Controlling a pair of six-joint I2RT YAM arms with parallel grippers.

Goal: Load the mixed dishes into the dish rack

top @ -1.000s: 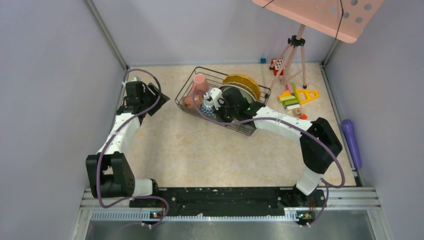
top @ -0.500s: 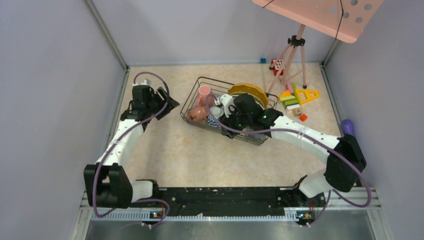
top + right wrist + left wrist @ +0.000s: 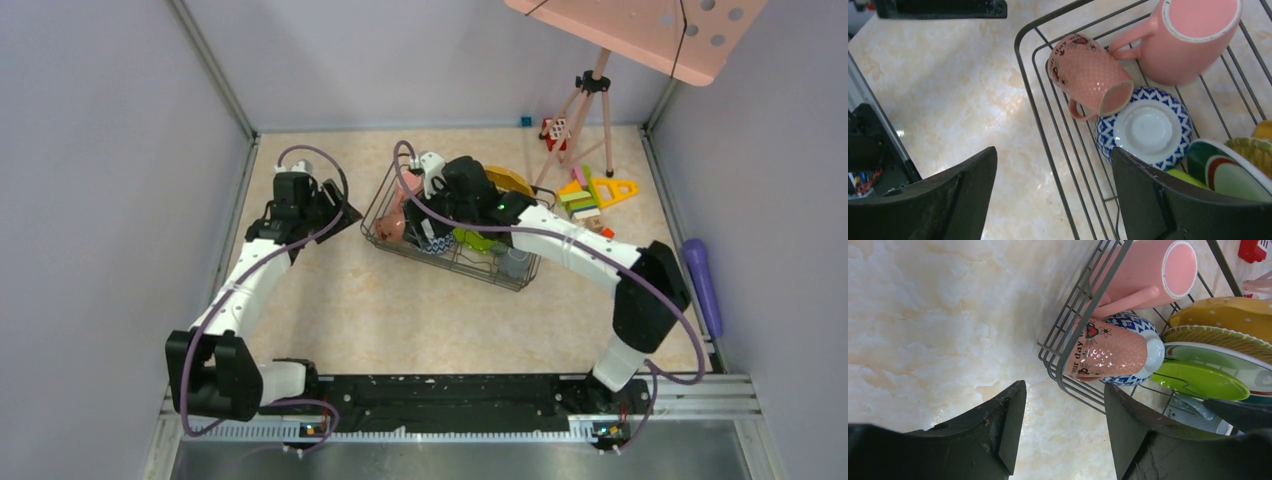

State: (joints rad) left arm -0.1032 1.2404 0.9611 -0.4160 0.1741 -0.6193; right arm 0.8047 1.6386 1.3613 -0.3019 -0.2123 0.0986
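On the marbled tabletop (image 3: 400, 310), the dish rack (image 3: 478, 268) holds pink mugs (image 3: 1088, 75), a bowl (image 3: 1148, 127) and plates (image 3: 1203, 380).
The left gripper (image 3: 1064, 410) and right gripper (image 3: 1054, 165) both hang spread, empty.

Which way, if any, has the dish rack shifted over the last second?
Yes: the dish rack has slid away from the back wall, toward the near side of the top view.
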